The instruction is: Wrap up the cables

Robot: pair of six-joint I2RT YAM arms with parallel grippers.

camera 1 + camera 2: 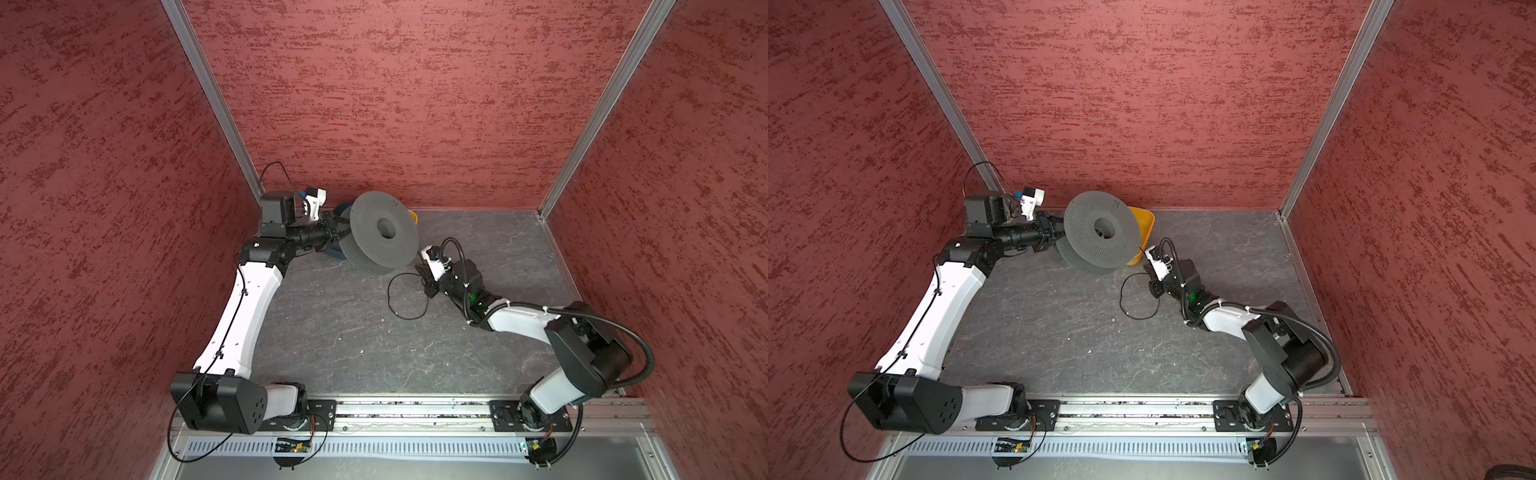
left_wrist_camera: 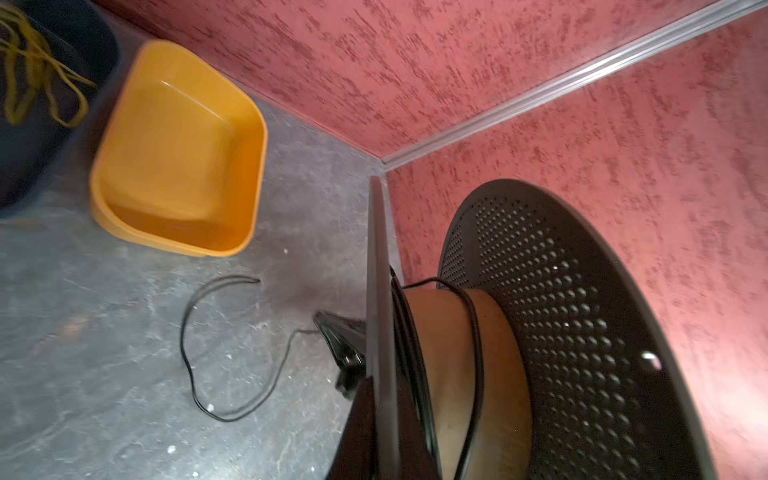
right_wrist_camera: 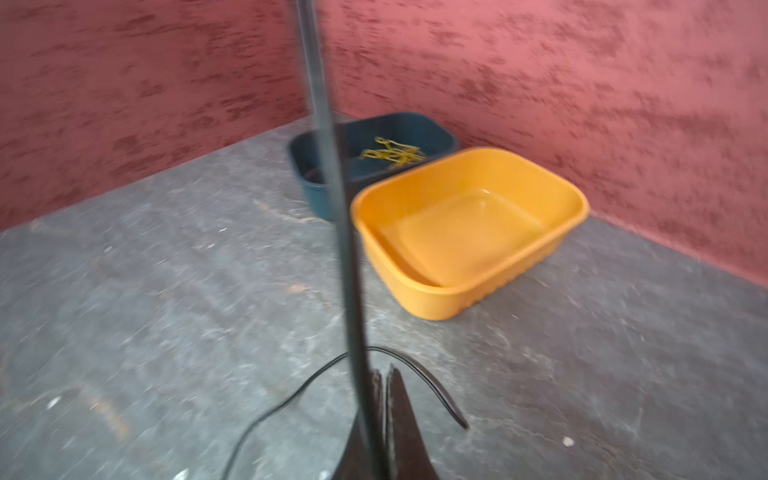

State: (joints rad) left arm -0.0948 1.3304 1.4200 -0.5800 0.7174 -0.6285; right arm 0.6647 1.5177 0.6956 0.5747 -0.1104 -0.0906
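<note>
With right tool (image 1: 422,276) clenched, seemingly on thin black flexible cable (image 2: 181,336) just beside grey perforated plastic spool (image 1: 374,224), left tool (image 1: 334,226) gripping that spool's flange, tilted above bench (image 1: 332,332). Slack looped near spool. Could slip from tip-only pinch once pulled; could snag on flange.

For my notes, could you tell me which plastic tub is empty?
The orange rectangular plastic tub; the dark blue plastic tub beside it holds yellow-green strands.
</note>
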